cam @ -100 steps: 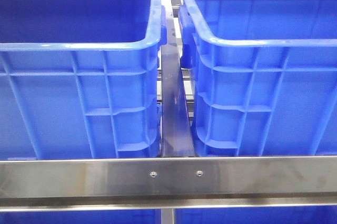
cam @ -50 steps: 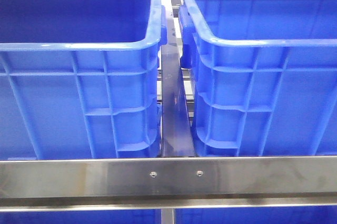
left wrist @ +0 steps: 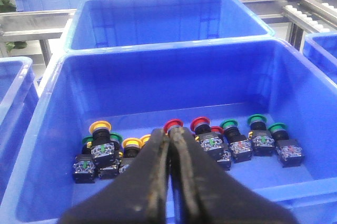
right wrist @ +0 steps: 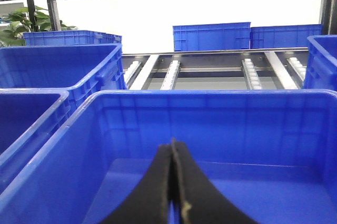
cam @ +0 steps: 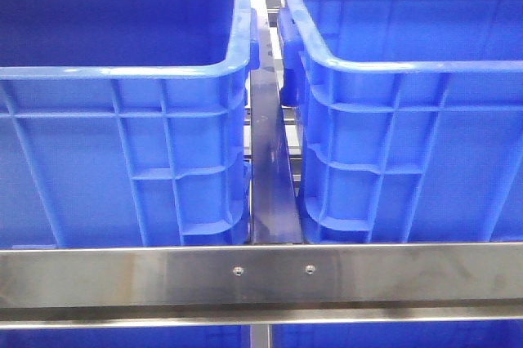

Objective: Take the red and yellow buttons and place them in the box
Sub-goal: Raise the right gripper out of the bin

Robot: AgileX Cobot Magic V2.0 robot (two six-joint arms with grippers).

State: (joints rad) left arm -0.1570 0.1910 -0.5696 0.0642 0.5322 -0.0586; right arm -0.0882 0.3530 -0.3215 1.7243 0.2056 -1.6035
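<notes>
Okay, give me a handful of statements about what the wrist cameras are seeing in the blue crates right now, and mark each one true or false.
1. The left pincer is shut, holding nothing. True.
2. The crate under the left pincer holds only red buttons. False: red, yellow and green capped buttons lie along its floor.
3. The right pincer is wide open. False: its fingers are pressed together.
4. The part of the crate below the right pincer that shows holds no buttons. True.
5. A red button sits just beyond the left pincer's tips. True.
6. The buttons are stacked in a tall pile. False: they lie in a loose row on the floor.
</notes>
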